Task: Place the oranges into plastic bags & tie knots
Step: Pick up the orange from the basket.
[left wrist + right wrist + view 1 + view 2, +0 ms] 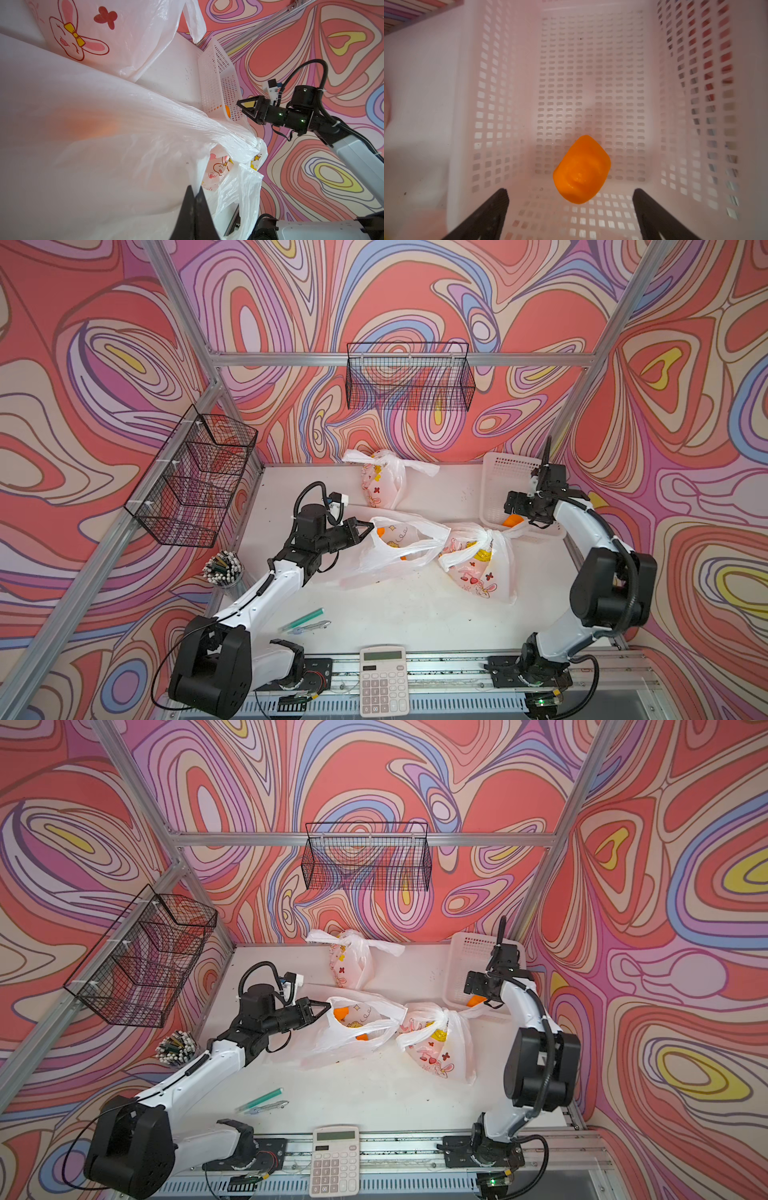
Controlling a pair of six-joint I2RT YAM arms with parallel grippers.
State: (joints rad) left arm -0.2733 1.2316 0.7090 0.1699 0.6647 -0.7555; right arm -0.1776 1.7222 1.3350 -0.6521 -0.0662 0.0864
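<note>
Left arm: nearest the camera, rising from 7 o'clock toward centre.
Table: white; 12 o'clock is the back wall, 6 o'clock the calculator.
Right arm: rises from 5 o'clock and reaches into the basket.
Basket: white, perforated, at 2 o'clock.
Open bag: at centre, mouth gaping. Both top views show two oranges inside; the left wrist view shows only an orange glow through film.
Tied bags: far bag at 12 o'clock, side bag at 3 o'clock, each closed by a knot.
Left gripper: fingers pinched together on the open bag's rim.
Right gripper: fingers spread wide and holding nothing, which only the right wrist view makes plain.
Last orange: on the basket floor between those fingers, touching neither.
</note>
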